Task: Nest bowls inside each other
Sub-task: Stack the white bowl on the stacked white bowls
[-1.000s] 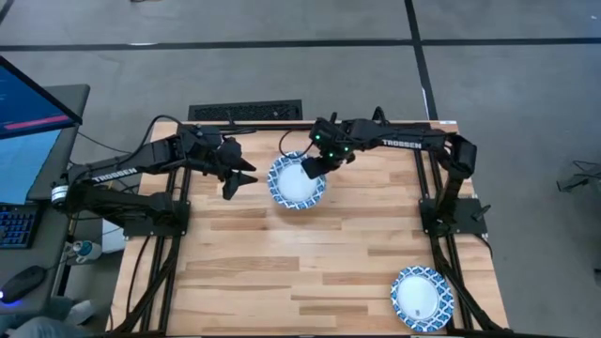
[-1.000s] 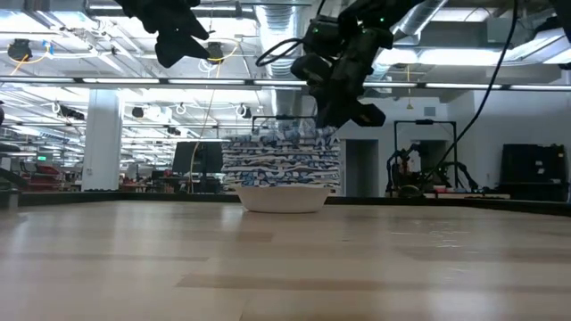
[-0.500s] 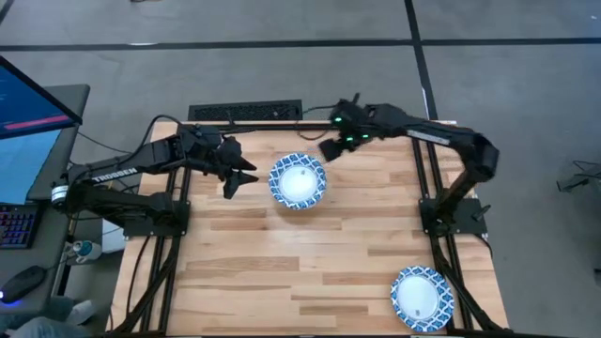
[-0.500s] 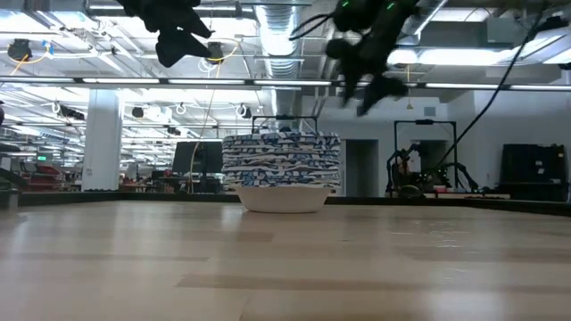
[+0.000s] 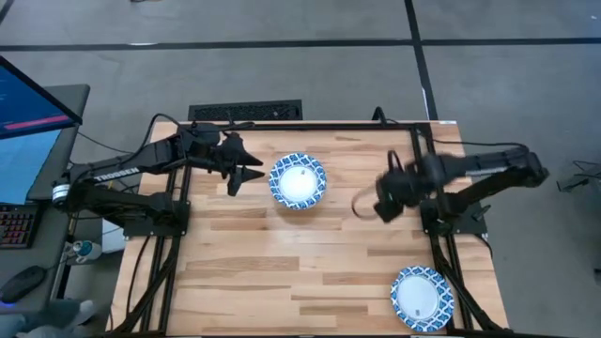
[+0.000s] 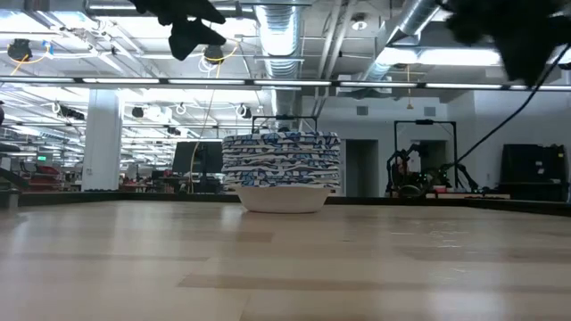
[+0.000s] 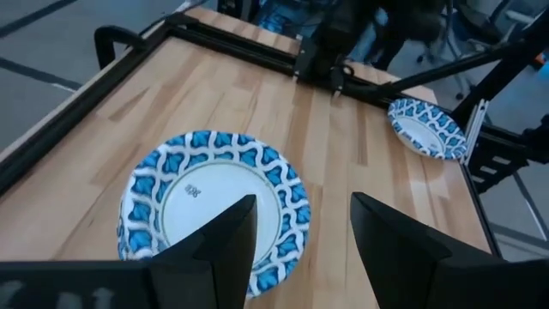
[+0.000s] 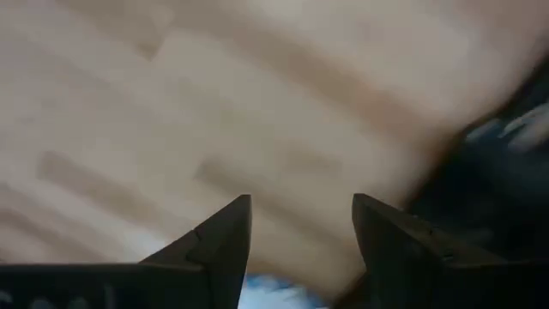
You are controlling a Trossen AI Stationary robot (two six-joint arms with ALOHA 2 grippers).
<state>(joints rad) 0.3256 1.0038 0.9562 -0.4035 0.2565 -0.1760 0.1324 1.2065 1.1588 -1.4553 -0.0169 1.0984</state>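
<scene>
A stack of nested bowls (image 5: 298,181) stands at the table's far middle, its lowest bowl's white base (image 6: 281,200) on the wood. The stack also shows in the left wrist view, bowls (image 7: 214,206). A single bowl (image 5: 422,298) lies at the near right corner. My left gripper (image 5: 246,169) hangs open just left of the stack and above it, touching nothing. My right gripper (image 5: 380,200) is blurred in mid-air, right of the stack, pointing down. Its fingers stand open over bare wood, right gripper (image 8: 300,245).
A black frame rail (image 5: 282,125) runs along the table's far edge and another (image 5: 441,263) down the right side. Bare wood (image 5: 282,272) spreads across the middle and near left. A keyboard (image 5: 244,111) lies beyond the left edge.
My right gripper has left the top of the stack. It rose off the far right rim, then swung fast toward the table's right edge and nearer, ending well right of the stack with nothing held. The stack has stayed in place.
</scene>
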